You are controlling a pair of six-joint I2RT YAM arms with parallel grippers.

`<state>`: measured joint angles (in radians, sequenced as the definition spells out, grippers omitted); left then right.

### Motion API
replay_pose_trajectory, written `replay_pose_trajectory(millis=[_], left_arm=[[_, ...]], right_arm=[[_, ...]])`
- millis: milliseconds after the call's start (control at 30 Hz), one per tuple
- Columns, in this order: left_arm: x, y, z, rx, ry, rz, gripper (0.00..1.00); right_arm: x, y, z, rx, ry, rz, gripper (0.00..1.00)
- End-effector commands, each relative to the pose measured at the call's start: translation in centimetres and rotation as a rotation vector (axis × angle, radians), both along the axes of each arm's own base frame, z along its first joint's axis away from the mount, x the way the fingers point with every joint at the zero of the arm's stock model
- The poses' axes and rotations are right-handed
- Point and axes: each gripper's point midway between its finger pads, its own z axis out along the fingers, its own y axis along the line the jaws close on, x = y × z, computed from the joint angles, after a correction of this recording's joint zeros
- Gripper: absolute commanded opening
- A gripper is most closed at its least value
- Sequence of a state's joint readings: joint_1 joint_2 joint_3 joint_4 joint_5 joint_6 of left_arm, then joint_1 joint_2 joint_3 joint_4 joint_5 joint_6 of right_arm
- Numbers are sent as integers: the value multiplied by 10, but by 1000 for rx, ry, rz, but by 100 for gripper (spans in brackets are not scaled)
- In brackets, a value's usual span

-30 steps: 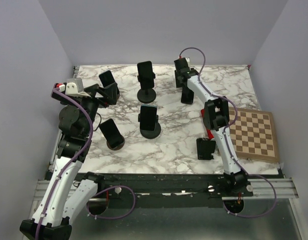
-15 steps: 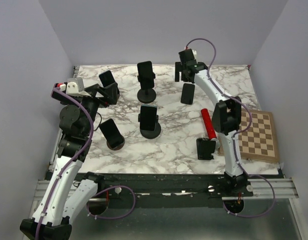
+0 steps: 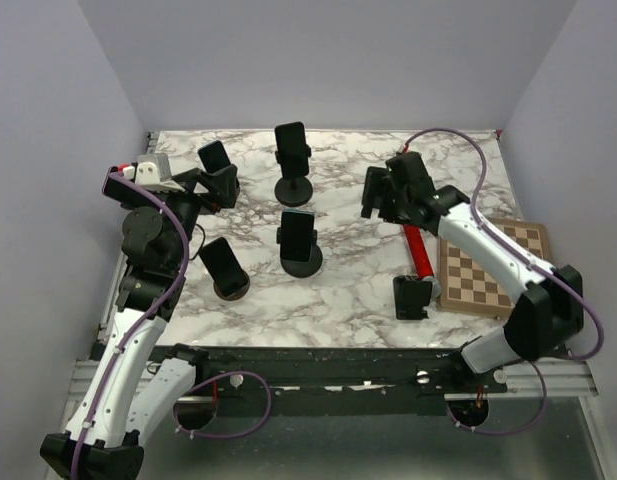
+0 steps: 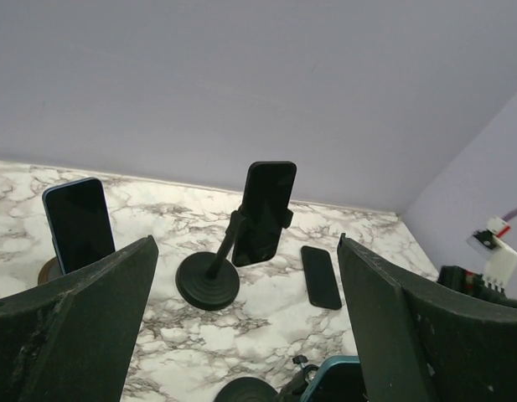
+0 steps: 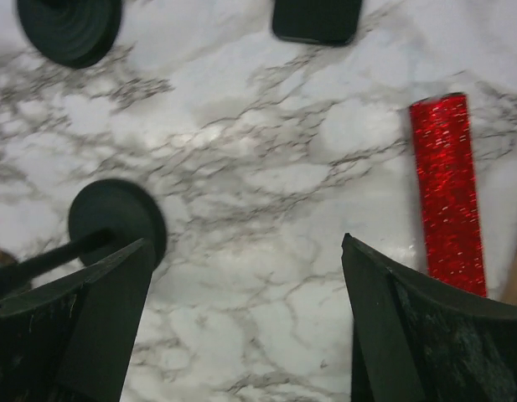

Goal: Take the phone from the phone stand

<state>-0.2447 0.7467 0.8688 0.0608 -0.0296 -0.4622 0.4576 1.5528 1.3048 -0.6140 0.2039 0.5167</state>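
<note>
Marble table: four propped phones, one flat phone.

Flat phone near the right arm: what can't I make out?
- Flat phone: whole only in the left wrist view.
- Top view: lost against the black end of the right arm.
- Right wrist view: cut by the top edge.
- Centre stand: right wrist view shows only base and stem; its top is off the left edge.

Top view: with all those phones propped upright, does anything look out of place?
One phone lies flat on the marble table instead of standing upright. A glittery red stick and a chessboard also look odd here, unrelated to everything else.
</note>
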Motion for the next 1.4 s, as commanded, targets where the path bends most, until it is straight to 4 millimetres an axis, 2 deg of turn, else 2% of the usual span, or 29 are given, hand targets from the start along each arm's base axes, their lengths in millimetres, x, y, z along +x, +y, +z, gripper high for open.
replay_pose_trajectory(millis=[0, 100, 233, 367, 467, 633, 767, 867, 933, 1100, 1267, 1367], left_arm=[[0, -4, 0, -8, 13, -14, 96], [1, -1, -1, -7, 22, 0, 96], [3, -3, -4, -2, 44, -9, 96], [2, -7, -10, 17, 98, -16, 92], [-7, -11, -32, 46, 195, -51, 90], [-43, -23, -82, 120, 353, -180, 91], [-71, -38, -104, 135, 365, -317, 91], [-85, -57, -110, 119, 352, -450, 91], [-91, -70, -116, 109, 354, -538, 91], [-89, -88, -138, 80, 453, -655, 91], [-74, -98, -154, 62, 509, -696, 90], [-67, -106, -160, 56, 554, -746, 88]], right_arm=[[-34, 40, 41, 181, -104, 36, 100], [-56, 54, 54, 249, -113, 81, 100], [-81, 101, 73, 333, -151, 291, 100], [-101, 139, 68, 386, -160, 515, 98], [-110, 154, 73, 416, -200, 649, 95], [-104, 165, 83, 469, -202, 628, 95], [-122, 190, 80, 530, -193, 739, 95], [-127, 191, 71, 485, -224, 796, 97], [-116, 182, 60, 413, -247, 761, 99], [-108, 175, 35, 320, -222, 740, 99], [-114, 188, 16, 376, -258, 832, 90], [-114, 195, 11, 401, -269, 876, 80]])
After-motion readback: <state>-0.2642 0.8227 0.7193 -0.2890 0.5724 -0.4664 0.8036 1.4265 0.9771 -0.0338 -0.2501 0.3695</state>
